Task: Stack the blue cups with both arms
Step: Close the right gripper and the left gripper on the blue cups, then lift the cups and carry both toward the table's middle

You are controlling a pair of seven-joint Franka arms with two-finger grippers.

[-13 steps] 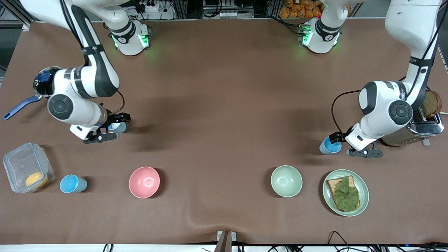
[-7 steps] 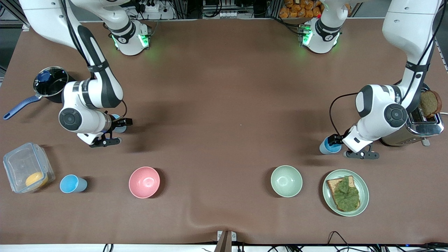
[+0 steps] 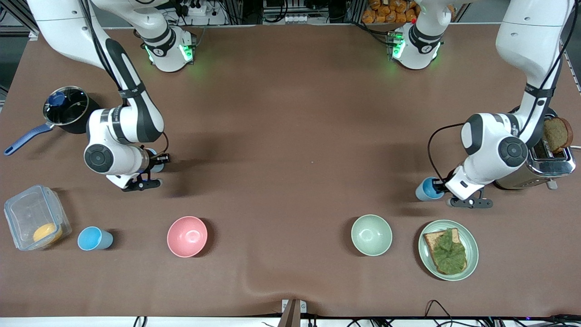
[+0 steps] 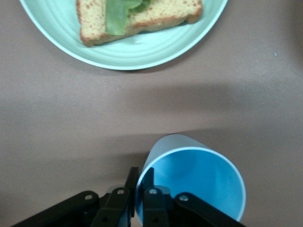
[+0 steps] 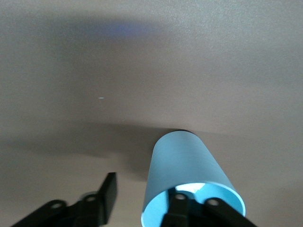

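Three blue cups stand on the brown table. One blue cup (image 3: 425, 190) is at the left arm's end, and my left gripper (image 3: 438, 186) is shut on its rim. In the left wrist view one finger is inside and one outside that cup (image 4: 199, 182), with the gripper (image 4: 139, 178) pinching the wall. My right gripper (image 3: 152, 171) is at a second cup (image 3: 157, 167), which the wrist mostly hides. In the right wrist view the gripper (image 5: 144, 189) is open, with one finger inside the cup (image 5: 182, 161) and the other well outside. A third cup (image 3: 93, 238) stands free beside the clear box.
A pink bowl (image 3: 187, 236) and a green bowl (image 3: 371, 235) sit nearer the front camera. A plate with toast and lettuce (image 3: 472, 261) lies beside the left arm's cup, also in the left wrist view (image 4: 57, 40). There are a toaster (image 3: 540, 168), a pot (image 3: 68, 111) and a clear box (image 3: 32, 213).
The right arm's wrist has moved toward the table's middle and lower over its cup. The left arm's wrist has shifted slightly. The cups stay in place.
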